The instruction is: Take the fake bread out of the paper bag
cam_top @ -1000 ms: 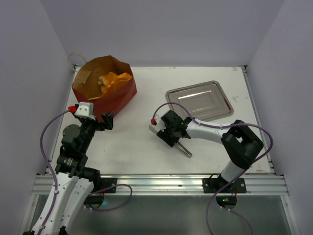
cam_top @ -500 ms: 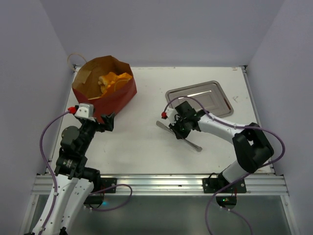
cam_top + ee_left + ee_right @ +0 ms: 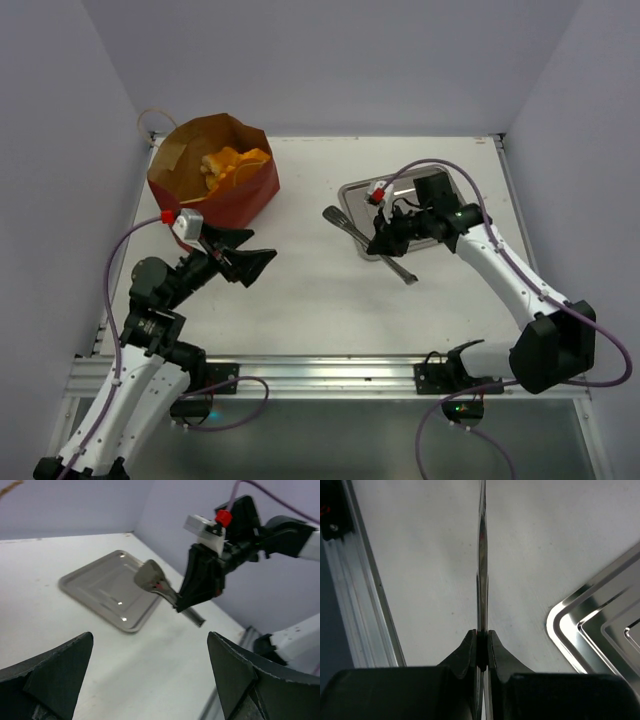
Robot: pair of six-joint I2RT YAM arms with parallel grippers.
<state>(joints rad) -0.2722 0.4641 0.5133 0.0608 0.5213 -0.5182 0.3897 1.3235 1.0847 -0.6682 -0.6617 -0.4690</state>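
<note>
Far left, the bag [image 3: 215, 205] stands open on the surface [image 3: 300, 290], bread [image 3: 235, 162] piled inside it. Just in front, the left fingers [image 3: 55, 672] are spread wide, gripping nothing and pointing across toward the right arm. Over to the right, the right fingers [image 3: 467, 652] are clamped tight on a thin metal utensil [image 3: 345, 222], whose broad end is held up in the air, well above the table.
</note>
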